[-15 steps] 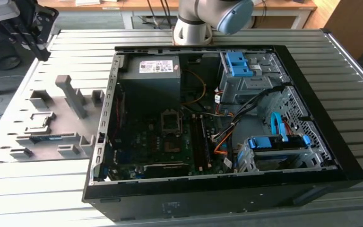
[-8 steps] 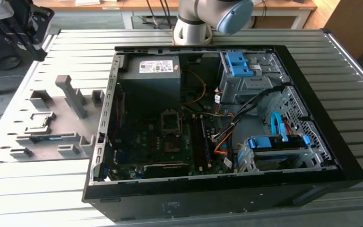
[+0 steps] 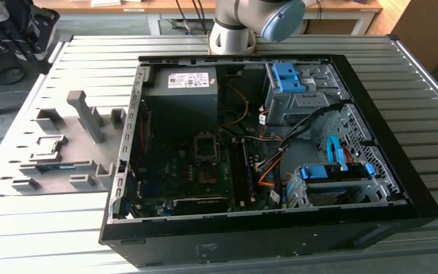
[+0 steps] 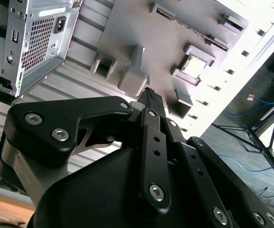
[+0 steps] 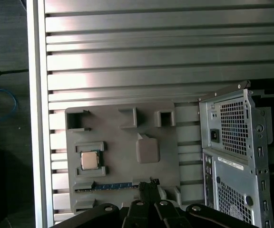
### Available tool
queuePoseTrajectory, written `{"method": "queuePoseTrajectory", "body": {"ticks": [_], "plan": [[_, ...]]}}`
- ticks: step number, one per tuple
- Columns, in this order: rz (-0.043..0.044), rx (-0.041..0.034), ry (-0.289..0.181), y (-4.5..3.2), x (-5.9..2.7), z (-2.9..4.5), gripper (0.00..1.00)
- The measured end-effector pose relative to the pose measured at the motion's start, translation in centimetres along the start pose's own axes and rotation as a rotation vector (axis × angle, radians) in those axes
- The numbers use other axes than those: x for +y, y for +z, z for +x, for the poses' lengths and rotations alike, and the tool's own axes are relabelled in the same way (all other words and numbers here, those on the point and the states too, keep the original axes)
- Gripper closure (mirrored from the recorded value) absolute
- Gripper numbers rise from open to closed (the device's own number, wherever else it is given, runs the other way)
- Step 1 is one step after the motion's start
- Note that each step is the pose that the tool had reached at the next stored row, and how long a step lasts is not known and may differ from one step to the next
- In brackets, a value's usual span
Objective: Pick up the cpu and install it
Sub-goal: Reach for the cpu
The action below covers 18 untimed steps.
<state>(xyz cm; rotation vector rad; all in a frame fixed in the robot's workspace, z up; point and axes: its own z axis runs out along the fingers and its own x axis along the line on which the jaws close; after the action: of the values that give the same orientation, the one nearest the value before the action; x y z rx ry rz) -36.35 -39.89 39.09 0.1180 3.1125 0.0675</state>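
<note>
My arm (image 3: 243, 25) stands up from its base at the exterior view's top edge, gripper (image 5: 149, 183) held high, fingertips (image 4: 151, 97) pinched together in both wrist views.

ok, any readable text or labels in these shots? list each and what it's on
White label on the power supply, exterior view: print too small to read.
White sticker on the computer case rear, first wrist view: blurred, unreadable.
cpu face: no markings legible.
Nothing else readable.
</note>
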Motion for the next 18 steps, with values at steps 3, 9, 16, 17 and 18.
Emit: {"method": "queuePoseTrajectory", "body": {"ticks": [3, 9, 16, 17, 18], "plan": [[0.0, 0.0, 0.0, 0.0, -0.02, 0.31, 0.9], [-0.0001, 0.0, 0.0, -0.01, -0.08, 1.05, 0.9], [-0.0001, -0.0001, 0.0, -0.03, -0.16, 2.17, 0.9], [0.0, 0.0, 0.0, -0.03, -0.18, 2.32, 0.9], [-0.0001, -0.0001, 0.0, -0.03, -0.19, 2.46, 0.9]]}}
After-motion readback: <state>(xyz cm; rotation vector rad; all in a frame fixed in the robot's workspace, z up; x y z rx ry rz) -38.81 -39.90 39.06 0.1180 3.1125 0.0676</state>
